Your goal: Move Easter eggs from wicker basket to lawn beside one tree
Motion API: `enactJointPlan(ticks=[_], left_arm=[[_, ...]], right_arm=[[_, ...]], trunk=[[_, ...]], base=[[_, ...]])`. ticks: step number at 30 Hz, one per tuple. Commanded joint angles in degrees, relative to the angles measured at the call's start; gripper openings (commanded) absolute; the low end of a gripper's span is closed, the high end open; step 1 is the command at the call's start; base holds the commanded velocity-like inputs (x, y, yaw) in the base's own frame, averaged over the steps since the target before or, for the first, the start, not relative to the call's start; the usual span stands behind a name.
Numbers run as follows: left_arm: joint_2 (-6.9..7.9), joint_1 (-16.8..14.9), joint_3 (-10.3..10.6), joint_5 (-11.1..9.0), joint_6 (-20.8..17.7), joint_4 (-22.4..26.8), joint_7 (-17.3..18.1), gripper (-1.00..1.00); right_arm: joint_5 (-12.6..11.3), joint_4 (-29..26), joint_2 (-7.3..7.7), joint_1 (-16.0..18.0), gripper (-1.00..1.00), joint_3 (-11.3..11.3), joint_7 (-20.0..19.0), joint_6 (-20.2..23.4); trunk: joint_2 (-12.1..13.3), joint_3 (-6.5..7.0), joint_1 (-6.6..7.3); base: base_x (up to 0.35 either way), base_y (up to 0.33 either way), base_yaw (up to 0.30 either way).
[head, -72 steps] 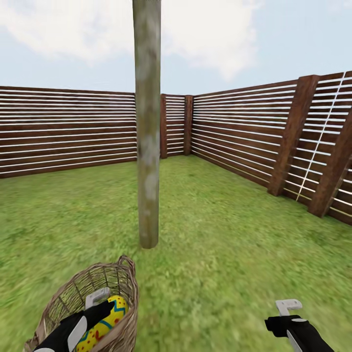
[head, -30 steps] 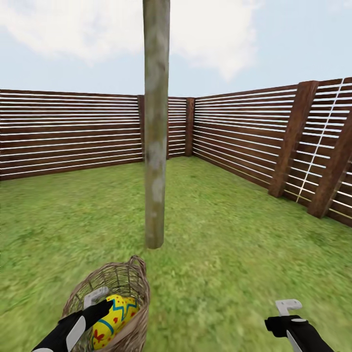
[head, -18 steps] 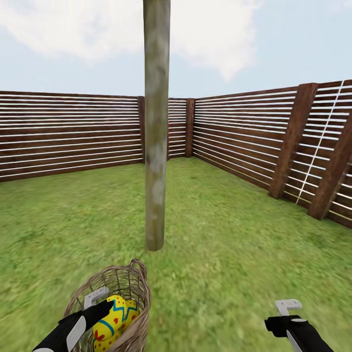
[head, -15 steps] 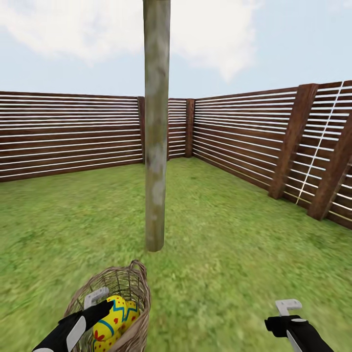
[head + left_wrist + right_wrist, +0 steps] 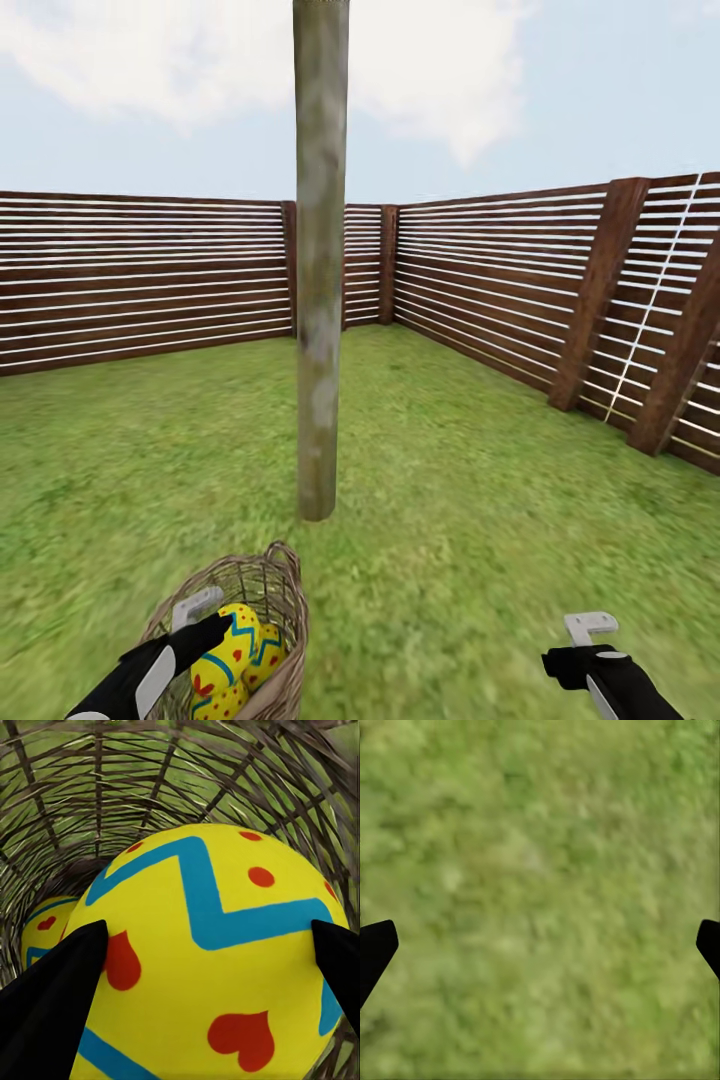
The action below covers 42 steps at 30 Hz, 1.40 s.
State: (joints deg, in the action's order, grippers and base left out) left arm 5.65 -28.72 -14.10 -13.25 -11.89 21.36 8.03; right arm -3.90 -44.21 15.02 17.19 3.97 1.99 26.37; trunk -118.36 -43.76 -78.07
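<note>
Head view, basket: the wicker basket sits on the lawn just in front of the tree, holding Easter eggs.
Left wrist view, contents: a large egg lies between the black fingers; a second egg lies deeper against the woven wall; a third cannot be made out.
Left pincer: inside the basket, fingers on either side of the large egg, touching it.
Right pincer: over bare grass, spread wide and empty.
Surroundings: slatted wooden fence along the lawn's far and right edges.
</note>
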Motion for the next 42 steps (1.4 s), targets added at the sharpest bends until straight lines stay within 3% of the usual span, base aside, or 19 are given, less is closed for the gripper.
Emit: enactJointPlan(ticks=[1,4,6,8,9,20,26,42], left_arm=[[-0.03,0.0,-0.4,-0.4,-0.5,0.1,0.3,-1.00],[0.68,0.0,-0.4,-0.1,-1.8,0.8,0.4,-1.00],[2.99,0.0,-0.3,0.0,-12.9,4.8,0.4,-1.00],[4.52,0.0,-0.3,0.1,-18.5,9.4,0.5,-1.00],[4.99,0.0,-0.2,0.1,-19.3,10.2,0.4,-1.00],[4.68,0.0,0.1,0.2,-19.6,10.6,0.2,-1.00],[3.56,0.0,0.2,0.2,-19.6,9.5,0.1,-1.00],[3.50,0.0,0.2,0.2,-19.6,9.2,0.2,-1.00]], right_arm=[[-0.4,-0.1,0.07,0.0,1.00,0.2,0.2,0.3],[-0.4,-0.1,0.02,0.0,1.00,0.3,0.2,0.3],[-0.4,-0.1,-0.08,0.0,1.00,0.4,0.2,0.3],[-0.4,0.0,-0.29,0.0,1.00,0.5,0.3,0.3],[-0.3,0.0,-0.37,0.0,1.00,0.6,0.3,0.3],[-0.2,-0.1,-0.43,0.0,1.00,0.6,0.3,0.4],[-0.2,-0.1,-0.43,0.0,1.00,0.6,0.3,0.4],[-0.2,-0.1,-0.45,0.0,1.00,0.7,0.4,0.4]], trunk=[[0.4,0.13,0.23],[1.6,0.66,0.89],[2.4,1.02,1.33],[3.2,1.38,1.77],[3.6,1.56,1.99],[8.0,3.54,4.41],[10.4,4.61,5.73],[16.8,7.49,9.24]], base=[[0.000,0.000,0.000],[0.000,0.000,0.000],[0.000,0.000,0.000],[0.000,0.000,0.000],[0.000,0.000,0.000],[0.000,0.000,0.000],[0.000,0.000,0.000],[0.000,0.000,0.000]])
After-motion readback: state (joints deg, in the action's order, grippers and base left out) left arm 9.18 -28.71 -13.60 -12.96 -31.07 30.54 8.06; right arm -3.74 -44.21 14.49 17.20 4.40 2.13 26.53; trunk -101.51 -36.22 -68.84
